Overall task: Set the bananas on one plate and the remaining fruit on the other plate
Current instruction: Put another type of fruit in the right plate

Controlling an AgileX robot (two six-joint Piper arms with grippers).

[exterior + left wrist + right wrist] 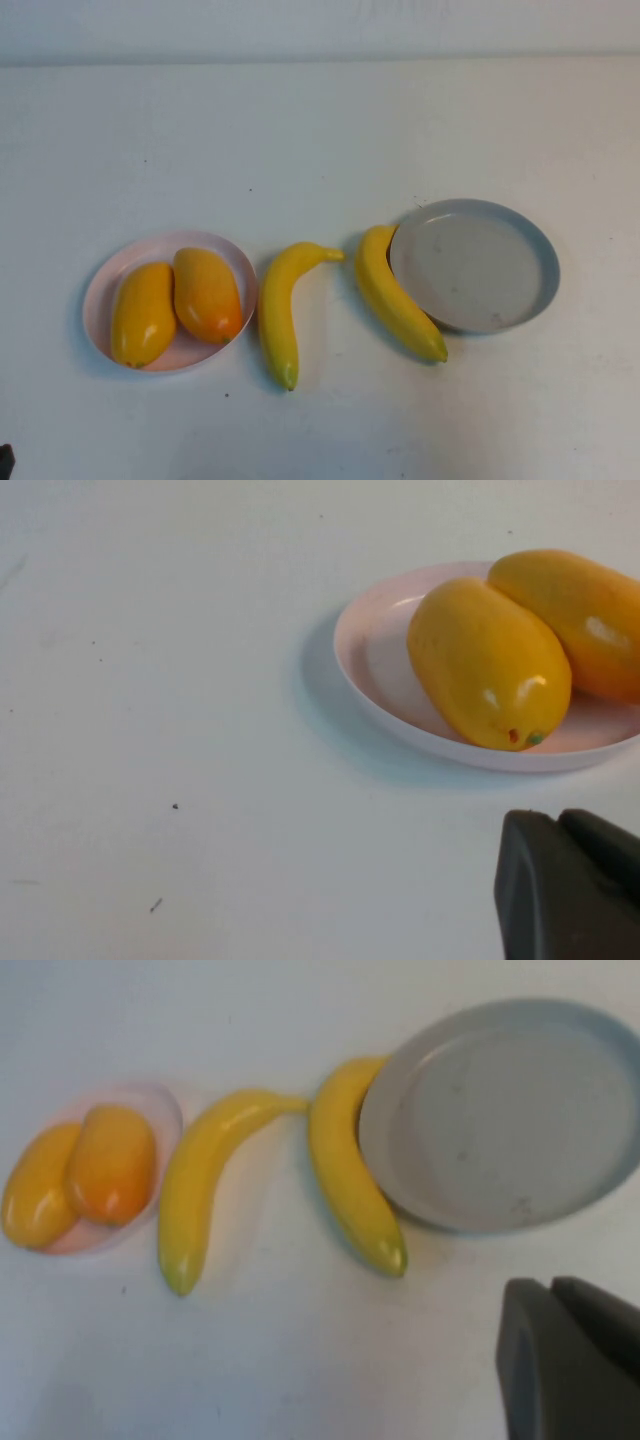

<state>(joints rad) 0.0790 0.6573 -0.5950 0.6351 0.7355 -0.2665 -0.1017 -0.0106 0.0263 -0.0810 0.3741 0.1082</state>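
Observation:
Two orange-yellow mango-like fruits (143,312) (208,294) lie side by side in the pale pink plate (108,272) on the left. One banana (278,310) lies on the table between the plates. The second banana (392,295) rests against the left rim of the grey-blue plate (475,265), which holds nothing. My left gripper (562,816) is shut and holds nothing, a short way off the pink plate (375,670) on the side of the nearer fruit (487,662). My right gripper (552,1283) is shut and holds nothing, high above the table, well away from the grey-blue plate (500,1110) and the banana.
The plates and fruit sit in a row on a plain white tabletop (320,130). A dark bit of the left arm (5,462) shows at the near left corner of the high view.

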